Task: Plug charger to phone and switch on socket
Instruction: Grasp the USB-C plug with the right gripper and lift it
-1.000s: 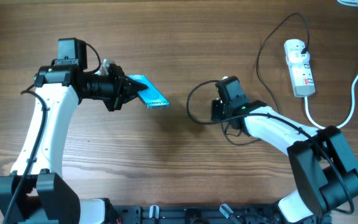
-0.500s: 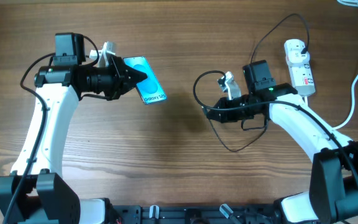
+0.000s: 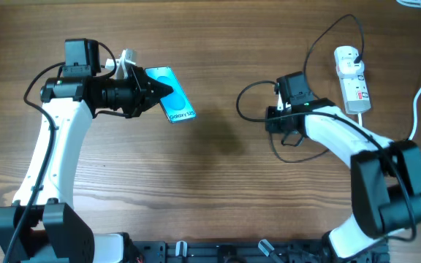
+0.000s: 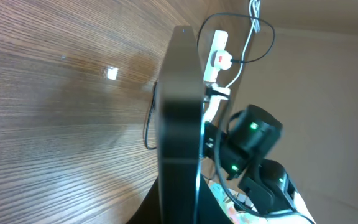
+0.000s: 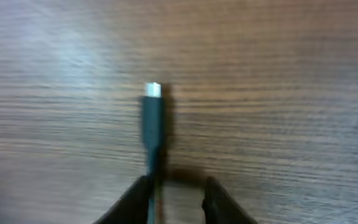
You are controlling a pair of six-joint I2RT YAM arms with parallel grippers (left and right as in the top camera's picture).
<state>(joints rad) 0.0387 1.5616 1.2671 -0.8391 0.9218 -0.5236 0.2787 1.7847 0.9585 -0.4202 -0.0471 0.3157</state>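
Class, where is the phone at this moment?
In the overhead view the phone is left of centre, clamped in the left gripper, screen facing up.

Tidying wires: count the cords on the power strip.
2. The black charger cable runs from the power strip, top end, to the right gripper; the thick white cord leaves the lower end toward the right edge. None seems hidden.

Left arm point(image 3: 55, 142) and right arm point(image 3: 342, 135): white link shells, black joints, black boxy wrists, thin black cables along links. Green LED point(image 3: 305, 104) on right wrist. Right gripper point(image 5: 176, 186) fingers black.
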